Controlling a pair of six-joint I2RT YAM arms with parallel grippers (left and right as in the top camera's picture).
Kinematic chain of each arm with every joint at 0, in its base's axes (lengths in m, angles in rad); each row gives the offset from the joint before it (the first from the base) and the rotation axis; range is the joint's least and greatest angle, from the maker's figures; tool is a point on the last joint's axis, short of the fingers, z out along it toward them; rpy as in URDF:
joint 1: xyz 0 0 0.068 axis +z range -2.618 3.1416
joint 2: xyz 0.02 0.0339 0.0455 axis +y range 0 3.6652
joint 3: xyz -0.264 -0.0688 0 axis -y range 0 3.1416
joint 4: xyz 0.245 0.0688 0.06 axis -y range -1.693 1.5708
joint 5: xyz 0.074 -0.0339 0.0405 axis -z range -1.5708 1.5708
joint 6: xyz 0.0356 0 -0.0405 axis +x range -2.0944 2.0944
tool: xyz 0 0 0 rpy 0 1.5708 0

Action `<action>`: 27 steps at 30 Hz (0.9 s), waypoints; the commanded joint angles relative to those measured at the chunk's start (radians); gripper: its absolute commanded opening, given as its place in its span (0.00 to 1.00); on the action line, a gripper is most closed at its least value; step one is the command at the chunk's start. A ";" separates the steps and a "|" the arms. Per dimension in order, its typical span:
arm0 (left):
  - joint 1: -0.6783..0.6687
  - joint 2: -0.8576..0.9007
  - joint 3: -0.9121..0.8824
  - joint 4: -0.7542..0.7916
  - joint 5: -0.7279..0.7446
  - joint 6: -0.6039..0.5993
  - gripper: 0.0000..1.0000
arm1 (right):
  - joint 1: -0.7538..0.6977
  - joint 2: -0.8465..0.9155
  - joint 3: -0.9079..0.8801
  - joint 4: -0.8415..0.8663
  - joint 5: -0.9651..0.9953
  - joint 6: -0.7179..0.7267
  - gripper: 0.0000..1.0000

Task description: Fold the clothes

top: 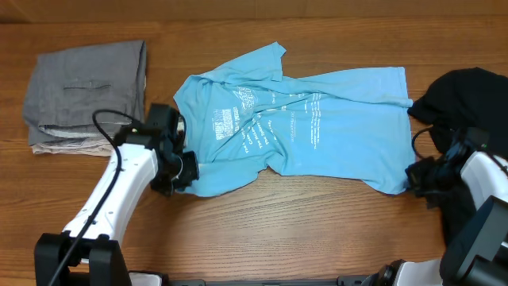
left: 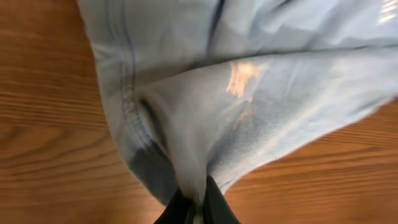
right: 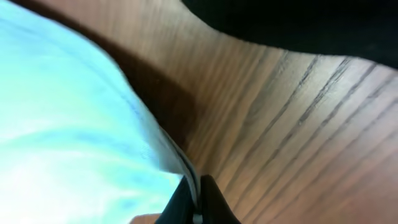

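**Garments for folding: work at first stage**

- Table (top: 278, 238): wooden, bearing all items.
- T-shirt (top: 333, 127): light blue, lettered, spread open and wrinkled between the two pincers. No fold appears made yet.
- Black garment (top: 468, 91): heaped just behind the right gripper (top: 413, 176), on its outer side. It is unfolded and not held.
- Grey trousers (top: 87, 79): folded stack well behind the left gripper (top: 184, 168), with a beige garment (top: 55, 148) beneath.
- Pincers: left gripper clamped on the T-shirt's near corner; right gripper pinched on the near corner of the opposite edge.
- Outstanding, by judgement: every fold on both garments.
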 commanded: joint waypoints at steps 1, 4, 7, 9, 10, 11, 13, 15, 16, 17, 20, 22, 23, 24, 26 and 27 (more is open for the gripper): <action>0.002 0.002 0.098 -0.046 -0.014 0.008 0.04 | 0.010 -0.026 0.100 -0.061 0.013 -0.003 0.04; 0.002 0.001 0.161 -0.091 -0.014 0.008 0.04 | 0.025 -0.047 0.153 -0.117 0.009 -0.004 0.04; 0.002 -0.004 0.259 -0.144 -0.014 0.008 0.04 | 0.058 -0.082 0.241 -0.193 0.011 -0.007 0.04; 0.000 -0.014 0.321 -0.170 -0.013 0.008 0.04 | 0.076 -0.105 0.305 -0.242 0.013 -0.007 0.04; -0.001 -0.021 0.354 -0.183 -0.013 0.008 0.04 | 0.083 -0.116 0.336 -0.266 0.013 -0.007 0.04; -0.001 -0.027 0.383 -0.198 -0.013 0.008 0.04 | 0.091 -0.128 0.377 -0.296 0.013 -0.012 0.04; -0.001 -0.045 0.445 -0.227 -0.013 0.008 0.04 | 0.100 -0.149 0.452 -0.349 0.013 -0.027 0.04; -0.001 -0.071 0.506 -0.254 -0.013 0.007 0.04 | 0.101 -0.171 0.528 -0.407 0.012 -0.031 0.04; -0.001 -0.085 0.535 -0.266 -0.013 0.007 0.04 | 0.101 -0.181 0.568 -0.438 0.013 -0.035 0.04; -0.001 -0.102 0.564 -0.279 -0.013 0.003 0.04 | 0.101 -0.190 0.603 -0.463 0.012 -0.047 0.04; -0.001 -0.152 0.632 -0.294 -0.013 0.000 0.04 | 0.101 -0.214 0.712 -0.534 0.011 -0.078 0.04; -0.001 -0.188 0.677 -0.297 -0.014 -0.008 0.04 | 0.101 -0.225 0.786 -0.576 0.011 -0.087 0.04; -0.001 -0.204 0.697 -0.296 -0.013 -0.011 0.04 | 0.101 -0.228 0.828 -0.598 0.010 -0.095 0.04; -0.001 -0.221 0.719 -0.296 -0.013 -0.019 0.04 | 0.101 -0.229 0.873 -0.621 0.009 -0.106 0.04; -0.001 -0.256 0.772 -0.294 -0.013 -0.027 0.04 | 0.101 -0.228 0.956 -0.661 0.009 -0.113 0.04; -0.001 -0.271 0.801 -0.295 -0.013 -0.027 0.04 | 0.101 -0.228 0.999 -0.680 0.009 -0.113 0.04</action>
